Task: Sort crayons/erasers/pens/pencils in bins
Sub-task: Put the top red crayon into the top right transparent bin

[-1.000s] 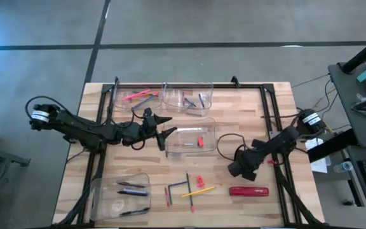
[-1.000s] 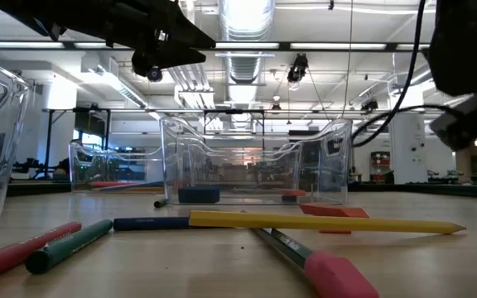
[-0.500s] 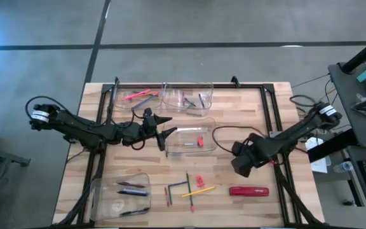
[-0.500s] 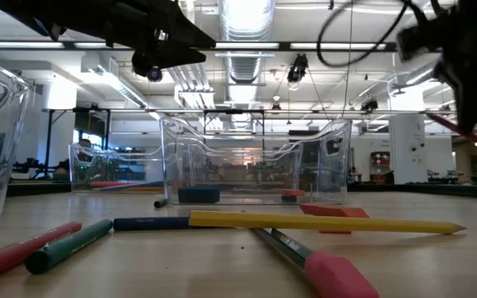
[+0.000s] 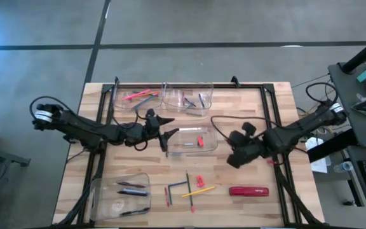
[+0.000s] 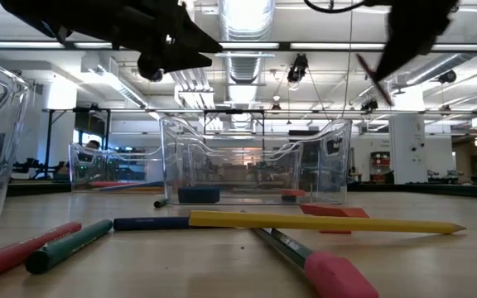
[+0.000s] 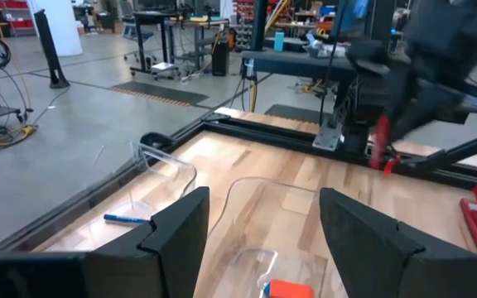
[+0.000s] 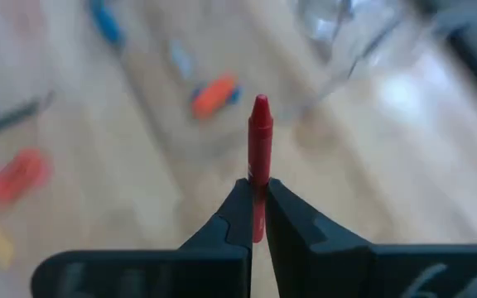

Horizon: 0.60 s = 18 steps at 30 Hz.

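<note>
My right gripper is shut on a red crayon and hangs high above the table, right of the middle bin. The crayon also shows in the low view, well above the tabletop. My left gripper stands open and level at that bin's left end, with nothing between its fingers. A red eraser lies in the middle bin. Loose pencils, a yellow pencil and another eraser lie flat on the table near its front edge. My right gripper pinches the crayon's blunt end between its two fingertips. The crayon runs on along the fingers and sticks out past them, its pointed end away from the gripper. The fingers slant downward from the table's right. The crayon is lifted clear of the table.
Two bins stand along the far edge, one with pink and red sticks, one with blue things. A bin with dark pens is at the near left. A large red oblong object lies at the near right.
My right gripper has risen well above the table with the red crayon and gone a little toward the middle bin. It has tipped from pointing nearly straight down to a slant. It has stayed shut on the crayon.
</note>
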{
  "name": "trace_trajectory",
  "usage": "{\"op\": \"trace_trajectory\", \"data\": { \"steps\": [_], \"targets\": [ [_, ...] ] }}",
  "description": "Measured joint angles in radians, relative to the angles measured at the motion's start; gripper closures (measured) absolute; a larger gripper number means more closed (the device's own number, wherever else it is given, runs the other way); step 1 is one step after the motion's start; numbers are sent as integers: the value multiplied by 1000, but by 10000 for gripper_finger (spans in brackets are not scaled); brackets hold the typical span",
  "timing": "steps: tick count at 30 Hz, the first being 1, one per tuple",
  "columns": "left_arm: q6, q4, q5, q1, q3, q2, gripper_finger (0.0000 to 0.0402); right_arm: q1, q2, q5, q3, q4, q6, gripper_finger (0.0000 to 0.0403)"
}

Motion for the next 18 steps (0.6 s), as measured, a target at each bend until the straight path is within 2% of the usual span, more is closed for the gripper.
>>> {"op": "trace_trajectory", "data": {
  "steps": [3,6,12,15,18],
  "targets": [
    [1,-4,1,0,11,21,188,-90,-3,51,-3,103,-119,390],
    [1,-3,3,0,22,36,188,-227,-4,25,-3,260,-289,390],
    [2,-5,30,0,32,52,188,-564,6,-213,-4,521,-536,390],
    [8,-11,38,0,32,51,188,-715,34,-344,-4,617,-587,390],
    [11,-14,39,0,32,49,188,-821,71,-409,-3,721,-588,390]
  ]
}}
